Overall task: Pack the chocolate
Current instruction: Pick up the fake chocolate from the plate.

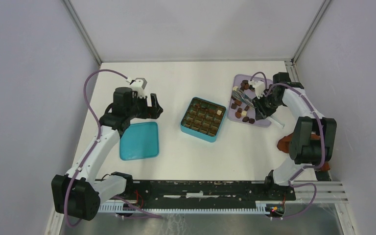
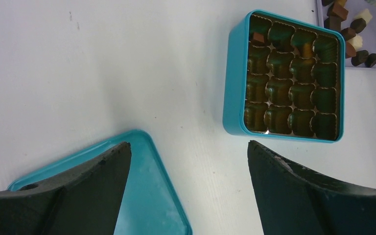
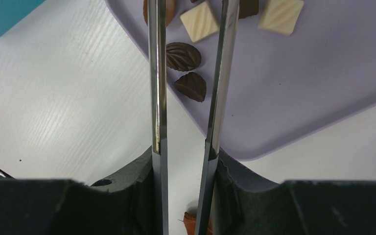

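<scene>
Table (image 1: 186, 78): lying white and flat, holding everything.
Right arm (image 1: 296, 103): stretching out over the far right side, looking like the nearer arm for the picking job.
Lid (image 1: 138, 141): lying flat on the left side.
Box (image 1: 196, 133): sitting open in the middle, well apart from the lid, showing rows of little cups, most looking bare and a few holding a piece.
Purple tray (image 3: 298, 73): lying just to the right of the box.
Left claw (image 2: 188, 147): hanging above the table by the lid, spreading both fingers wide, holding nothing.
Right claw (image 3: 186, 161): squeezing the tongs, pressing on the two metal arms from both sides.
Tongs (image 3: 159, 98): pointing straight out from the right claw over the purple tray, keeping a small gap between the arms. Running out of the wrist view at the tips, so not showing whether any piece is caught there.
Chocolate (image 3: 183, 56): lying mostly loose on the purple tray in dark, brown and cream pieces. Showing two dark leaf shapes right between the tong arms, ahead of the claw along the long line of the tongs. Probably needing a small dip and a squeeze, then a carry leftward to the box.
</scene>
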You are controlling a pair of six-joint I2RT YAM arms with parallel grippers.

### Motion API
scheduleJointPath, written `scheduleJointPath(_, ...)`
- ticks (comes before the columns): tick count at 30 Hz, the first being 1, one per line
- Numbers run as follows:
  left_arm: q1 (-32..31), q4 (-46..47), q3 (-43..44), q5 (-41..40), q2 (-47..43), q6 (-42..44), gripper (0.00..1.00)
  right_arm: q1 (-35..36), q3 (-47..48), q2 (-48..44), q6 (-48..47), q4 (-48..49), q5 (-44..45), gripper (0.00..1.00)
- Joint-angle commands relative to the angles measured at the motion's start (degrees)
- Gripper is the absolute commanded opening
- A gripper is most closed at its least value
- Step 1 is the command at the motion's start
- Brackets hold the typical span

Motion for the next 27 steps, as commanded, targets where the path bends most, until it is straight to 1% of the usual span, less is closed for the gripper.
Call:
scheduleJointPath(1, 0.1, 1.1, -0.1, -0.7, -1.0, 3.0, 0.93, 0.2, 1.9, 1.7, 2.3, 2.4, 2.5, 0.39)
scheduleJointPath(10, 0.0, 1.1, -0.2, 0.1, -1.1, 3.0, 0.93, 2.0, 3.8, 5.6, 4.0, 3.4, 5.5, 0.40)
scheduleJointPath(27, 0.1, 1.2, -0.1, 1.7, -0.6, 2.9, 0.91, 3.0, 7.0, 8.9, 4.7, 3.2, 7.4, 0.41)
